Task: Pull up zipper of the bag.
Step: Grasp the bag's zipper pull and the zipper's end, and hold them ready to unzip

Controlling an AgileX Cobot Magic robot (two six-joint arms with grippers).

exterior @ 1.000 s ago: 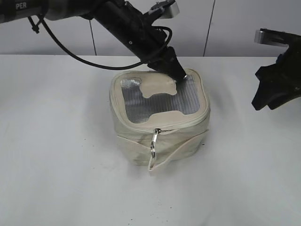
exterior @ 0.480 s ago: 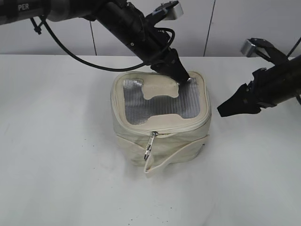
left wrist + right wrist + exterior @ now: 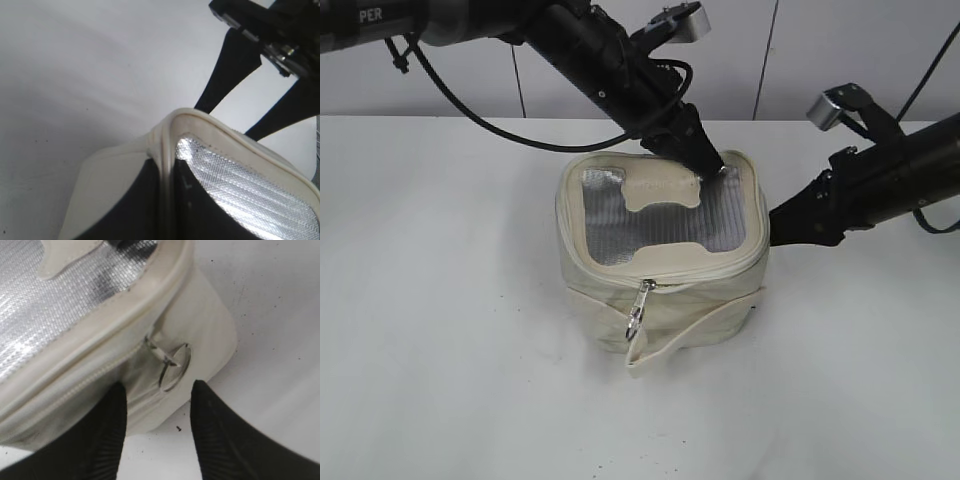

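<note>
The cream bag (image 3: pixel 665 290) stands mid-table, grey mesh window on top. Its zipper (image 3: pixel 720 265) rings the top panel. One silver pull (image 3: pixel 639 312) hangs at the front. A second pull (image 3: pixel 172 365) hangs on the bag's right side, just beyond my right fingertips. My left gripper (image 3: pixel 708 165) is shut on the bag's far top rim (image 3: pixel 167 150). My right gripper (image 3: pixel 775 228) is open at the bag's right side (image 3: pixel 150 390), fingers either side of the pull, not touching it.
The white table (image 3: pixel 440 330) runs all around the bag. A pale panelled wall (image 3: pixel 790 50) stands behind. The left arm and its black cable (image 3: pixel 470 110) cross above the bag's back left.
My right gripper has swung in from the far right to the bag's right side. The left gripper has stayed clamped on the far rim; the bag shifted slightly.
</note>
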